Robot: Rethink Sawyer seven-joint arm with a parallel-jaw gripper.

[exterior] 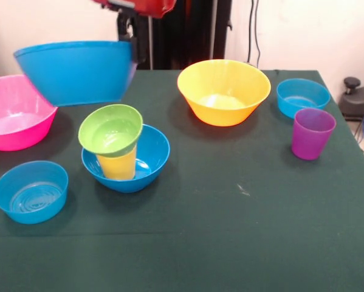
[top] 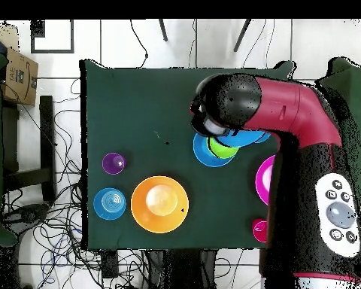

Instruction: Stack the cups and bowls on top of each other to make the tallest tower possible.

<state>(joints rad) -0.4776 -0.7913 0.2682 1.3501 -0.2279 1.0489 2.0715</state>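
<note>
The arm (top: 289, 113) reaches down from above, its gripper (exterior: 130, 38) clamped on the rim of a large blue bowl (exterior: 75, 70) held tilted in the air above the worktop (exterior: 230, 201). Just below stands the tower (exterior: 121, 152): a blue bowl base (exterior: 148, 159), a yellow cup (exterior: 118, 165) and a tilted green bowl (exterior: 110, 129).
</note>
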